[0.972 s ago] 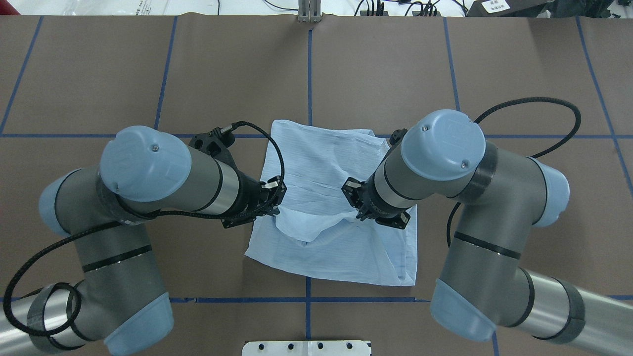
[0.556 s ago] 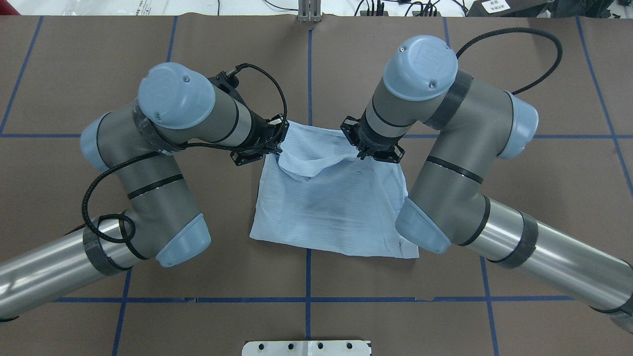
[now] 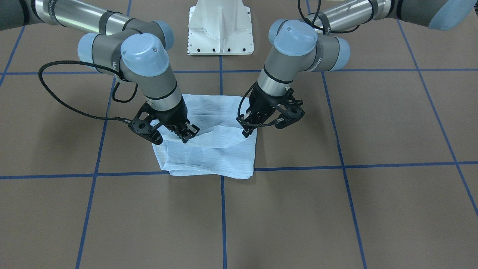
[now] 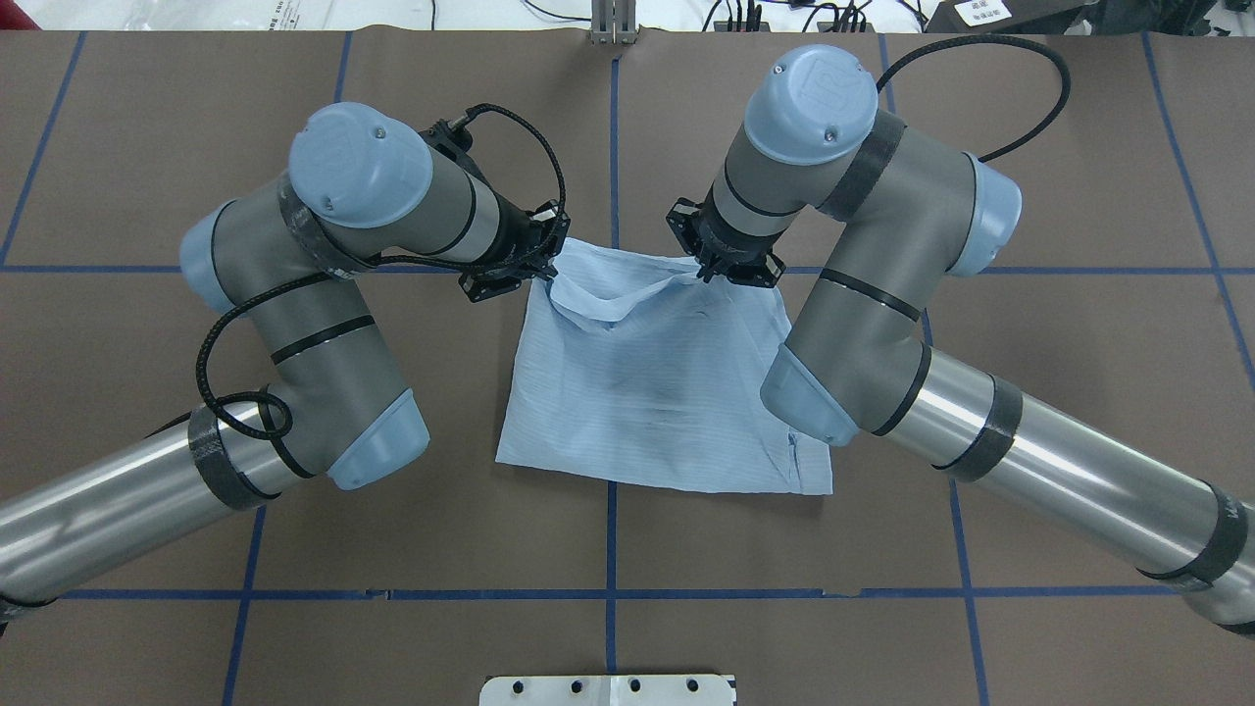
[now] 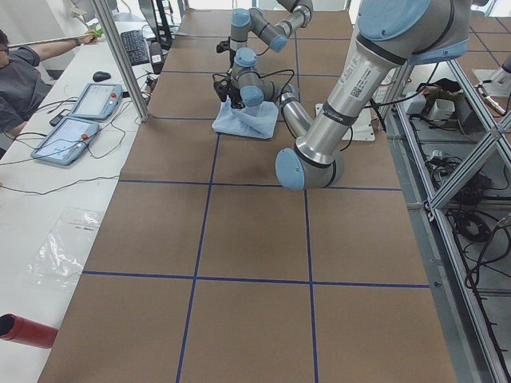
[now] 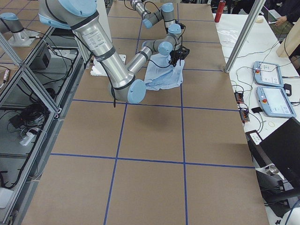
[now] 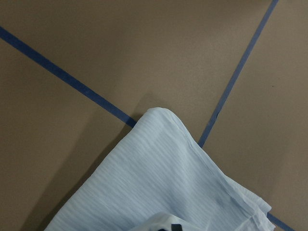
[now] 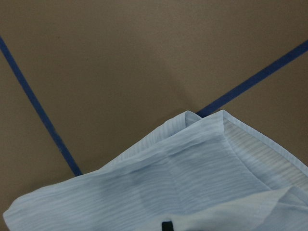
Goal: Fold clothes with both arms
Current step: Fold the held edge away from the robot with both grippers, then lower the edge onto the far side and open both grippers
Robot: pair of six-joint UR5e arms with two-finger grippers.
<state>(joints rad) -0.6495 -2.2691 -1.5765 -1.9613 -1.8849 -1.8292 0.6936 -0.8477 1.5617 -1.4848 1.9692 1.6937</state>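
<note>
- Pinches one end of the raised edge of the shirt [image 4: 657, 382] in the left gripper [image 4: 545, 276], closed narrow on the cloth.
- Pinches the other end of that edge in the right gripper [image 4: 705, 273], closed just as narrow on the cloth.
- Holds the edge a little off the layers beneath, sagging in a shallow curve between the two pairs of jaws.
- Drapes down from both jaws to a folded lower layer on the table [image 4: 147, 127].
- Spreads from the jaws toward the robot as a rough square, flat, faintly creased.
- Shows, in each wrist view, a folded corner lying below the jaws and touching blue tape [image 4: 614, 147].
- Runs one tape line between the two grippers and under the cloth, and crosses another right by the jaws.
- Slants both arms inward, the left arm [image 4: 294, 324] outside the left jaws and the right arm [image 4: 863, 324] outside the right jaws.
- Loops a black cable [image 4: 551, 149] just above the left gripper.
</note>
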